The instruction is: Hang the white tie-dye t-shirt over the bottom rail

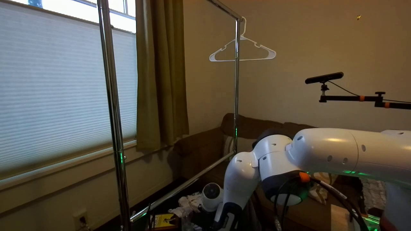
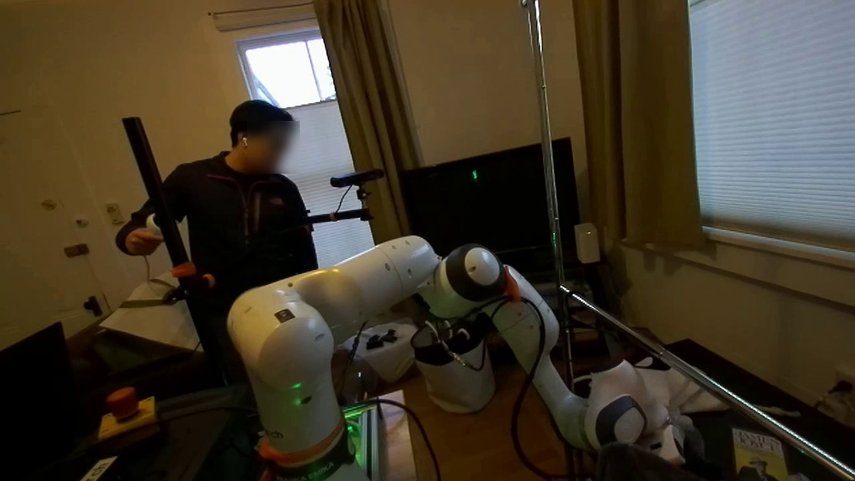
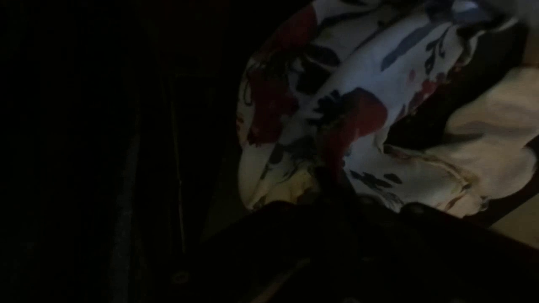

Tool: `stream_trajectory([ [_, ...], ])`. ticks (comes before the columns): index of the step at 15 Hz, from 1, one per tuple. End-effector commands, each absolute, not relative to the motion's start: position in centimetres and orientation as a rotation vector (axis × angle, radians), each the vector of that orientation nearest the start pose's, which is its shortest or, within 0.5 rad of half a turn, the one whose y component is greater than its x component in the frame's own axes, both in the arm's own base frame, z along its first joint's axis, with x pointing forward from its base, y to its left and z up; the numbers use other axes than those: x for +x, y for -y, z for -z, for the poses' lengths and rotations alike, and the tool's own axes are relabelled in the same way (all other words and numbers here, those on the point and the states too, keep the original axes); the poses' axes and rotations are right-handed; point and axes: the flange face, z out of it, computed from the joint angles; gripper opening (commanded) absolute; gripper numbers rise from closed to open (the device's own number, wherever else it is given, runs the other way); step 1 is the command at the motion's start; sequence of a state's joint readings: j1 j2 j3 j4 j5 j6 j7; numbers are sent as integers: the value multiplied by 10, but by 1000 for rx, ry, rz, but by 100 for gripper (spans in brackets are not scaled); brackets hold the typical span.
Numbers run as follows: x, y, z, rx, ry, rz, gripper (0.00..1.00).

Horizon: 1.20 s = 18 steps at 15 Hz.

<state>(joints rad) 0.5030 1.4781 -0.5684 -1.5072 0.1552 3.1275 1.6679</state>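
My hand (image 3: 332,181) is down at the white shirt (image 3: 360,115), blotched red and dark, which I take for the tie-dye one; it lies crumpled on the dark bench (image 2: 725,364), near the bottom rail (image 1: 189,182) but not over it. Up close it's so dark that, though I'm pressed together, I can't tell whether any fabric is caught. That is my first worry: a nip on one shallow fold would let the shirt slide out once its weight comes on. Moving across before I'm high enough, I could knock the rail or strip the cloth away. An off-centre hold may leave it lopsided and slipping off, and a trailing corner could drag the yellow book (image 1: 163,220).
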Motion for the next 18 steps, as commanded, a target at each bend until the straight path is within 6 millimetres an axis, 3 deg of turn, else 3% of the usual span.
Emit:
stream_trajectory([
  [1, 578, -26, 87, -2517, -1737, 889, 0],
  [3, 550, -51, 82, -2562, -1531, 874, 0],
  [7, 488, -97, 73, -2697, -1270, 649, 0],
  [10, 447, -121, 50, -2774, -1040, 531, 0],
  [13, 418, -104, 14, -2847, -1033, 629, 0],
  [16, 401, -71, -36, -2771, -1205, 939, 0],
  [17, 421, -82, -5, -2772, -1147, 842, 0],
  [18, 417, -78, -13, -2776, -1148, 871, 2],
])
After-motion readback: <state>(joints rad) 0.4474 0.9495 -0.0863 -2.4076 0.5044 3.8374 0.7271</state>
